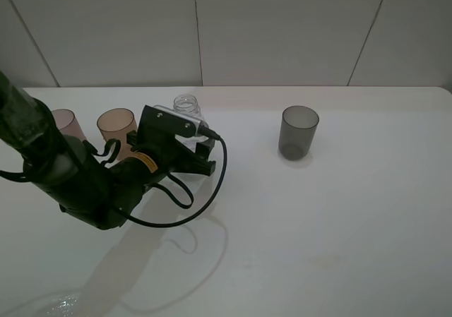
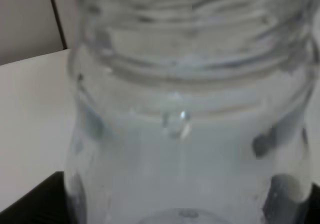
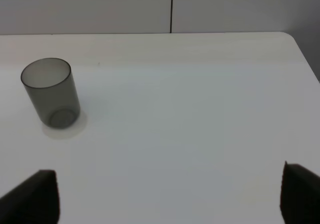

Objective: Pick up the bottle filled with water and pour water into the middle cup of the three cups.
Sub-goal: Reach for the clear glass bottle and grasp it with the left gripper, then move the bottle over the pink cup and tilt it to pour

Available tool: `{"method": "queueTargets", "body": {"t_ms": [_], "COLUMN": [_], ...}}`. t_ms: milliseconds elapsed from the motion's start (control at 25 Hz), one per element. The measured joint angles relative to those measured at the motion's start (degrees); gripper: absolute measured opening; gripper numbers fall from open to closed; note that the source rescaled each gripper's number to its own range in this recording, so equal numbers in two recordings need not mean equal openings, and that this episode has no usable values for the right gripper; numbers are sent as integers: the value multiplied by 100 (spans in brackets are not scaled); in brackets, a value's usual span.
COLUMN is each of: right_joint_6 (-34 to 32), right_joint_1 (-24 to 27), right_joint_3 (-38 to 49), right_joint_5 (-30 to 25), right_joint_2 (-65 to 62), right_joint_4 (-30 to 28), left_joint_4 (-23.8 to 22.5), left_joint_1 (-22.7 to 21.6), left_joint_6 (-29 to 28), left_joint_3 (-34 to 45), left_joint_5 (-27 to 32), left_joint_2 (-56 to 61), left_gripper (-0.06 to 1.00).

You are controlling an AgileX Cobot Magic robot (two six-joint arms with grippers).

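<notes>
- Scanning from the high view's left, you find a pinkish-mauve translucent tumbler [image 1: 63,121] beside the amber middle cup [image 1: 116,124].
- The clear, thread-necked bottle [image 1: 186,106] stands just right of them, the left gripper [image 1: 200,154] seemingly clamped on it.
- A smoky grey tumbler [image 1: 299,131] stands well apart.
- The right gripper [image 3: 170,196] gapes wide.

Bright even light, soft shadows, close-up bottle [image 2: 190,134] blurred.

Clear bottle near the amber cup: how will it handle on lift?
The bottle looks like thin clear plastic, so it probably flexes under a hard squeeze. Its neck is capless; early tilting would likely spill. It seems largely water-filled, so probably heavy for its size.
</notes>
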State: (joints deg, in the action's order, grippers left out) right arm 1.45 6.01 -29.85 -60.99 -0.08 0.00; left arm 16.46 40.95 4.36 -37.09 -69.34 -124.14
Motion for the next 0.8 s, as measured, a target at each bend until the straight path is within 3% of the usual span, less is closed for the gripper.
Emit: {"method": "queueTargets", "body": {"t_ms": [680, 760, 800], "right_joint_6": [0, 0, 0], "right_joint_1": [0, 0, 0], "right_joint_3": [0, 0, 0], "right_joint_5": [0, 0, 0], "right_joint_2": [0, 0, 0], "right_joint_4": [0, 0, -34], "left_joint_4": [-68, -41, -24], "left_joint_1": [0, 0, 0], "left_joint_6": [117, 117, 117], "left_joint_3": [-338, -338, -338], "left_joint_5": [-8, -8, -12], "left_joint_2": [-190, -204, -220], "left_gripper": [99, 74, 42]}}
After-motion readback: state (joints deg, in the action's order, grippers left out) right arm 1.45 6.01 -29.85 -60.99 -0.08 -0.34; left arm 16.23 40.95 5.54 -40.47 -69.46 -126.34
